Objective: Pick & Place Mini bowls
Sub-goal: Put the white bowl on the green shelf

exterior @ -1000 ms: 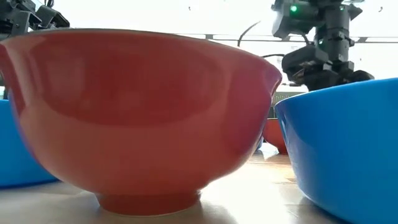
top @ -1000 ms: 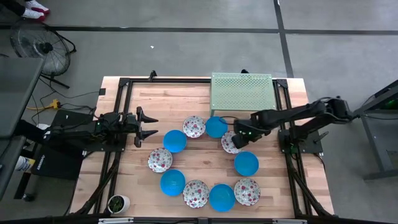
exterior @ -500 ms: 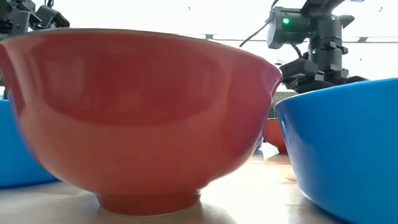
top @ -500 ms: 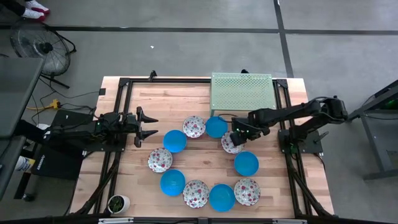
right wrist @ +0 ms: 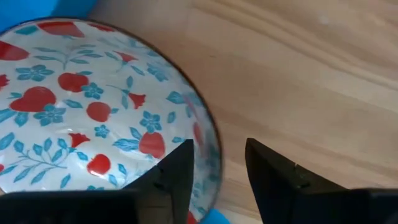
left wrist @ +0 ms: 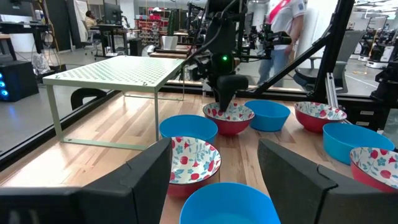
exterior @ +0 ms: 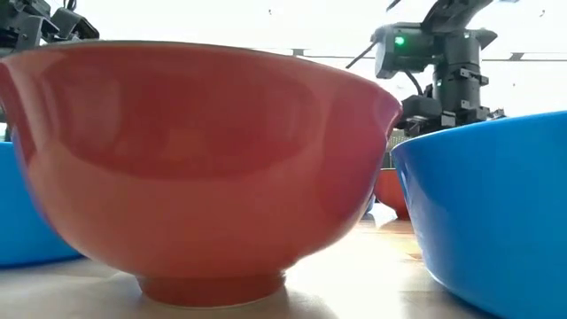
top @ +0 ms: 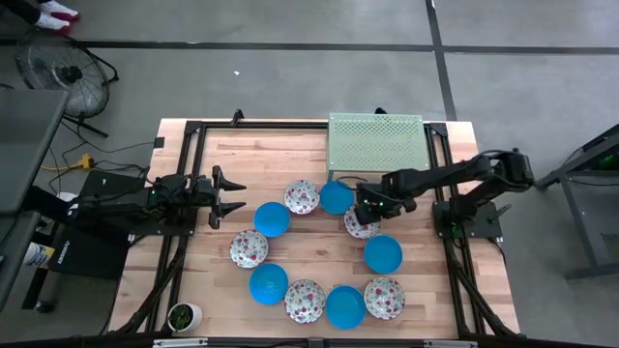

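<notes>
Several mini bowls, some plain blue and some floral white with red outsides, stand in a ring on the wooden table [top: 309,155]. My right gripper [top: 363,215] points down over the floral bowl [top: 356,228] at the ring's right side. It is open. In the right wrist view one finger [right wrist: 177,174] stands inside that bowl [right wrist: 81,106] and the other [right wrist: 273,180] outside, with the rim [right wrist: 214,158] in the gap between them. My left gripper [top: 232,193] waits open and level at the table's left, holding nothing.
A blue bowl [top: 337,197] and another blue bowl [top: 383,254] stand close on either side of the floral one. A green perforated rack [top: 376,143] stands at the far edge. A small white cup with a plant [top: 183,316] sits at the near left corner.
My right gripper has moved a little toward the table's left and sunk down onto the floral bowl's rim. The bowls have stayed where they were.
</notes>
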### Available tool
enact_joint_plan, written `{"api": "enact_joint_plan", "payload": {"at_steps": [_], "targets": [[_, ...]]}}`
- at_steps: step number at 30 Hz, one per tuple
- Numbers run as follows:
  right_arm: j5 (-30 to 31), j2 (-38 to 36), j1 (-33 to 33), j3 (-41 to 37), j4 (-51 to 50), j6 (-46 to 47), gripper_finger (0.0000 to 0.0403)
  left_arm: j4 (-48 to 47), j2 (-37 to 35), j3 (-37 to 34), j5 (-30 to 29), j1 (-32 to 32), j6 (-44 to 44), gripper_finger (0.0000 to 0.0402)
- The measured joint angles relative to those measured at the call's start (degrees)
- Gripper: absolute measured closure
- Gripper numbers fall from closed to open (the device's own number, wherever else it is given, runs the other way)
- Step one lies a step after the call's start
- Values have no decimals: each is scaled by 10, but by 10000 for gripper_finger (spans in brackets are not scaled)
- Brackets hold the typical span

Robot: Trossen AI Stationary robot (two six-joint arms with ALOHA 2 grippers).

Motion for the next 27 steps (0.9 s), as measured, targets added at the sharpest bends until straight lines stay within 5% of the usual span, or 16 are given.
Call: {"api": "enact_joint_plan", "payload": {"at_steps": [15, 27], "targets": [[-15, -6, 0, 1, 8, -18, 393, 0, 0, 0, 0, 0, 0, 169], [-40, -80, 0, -1, -17, -12, 399, 0, 0, 0, 0, 0, 0, 169]]}}
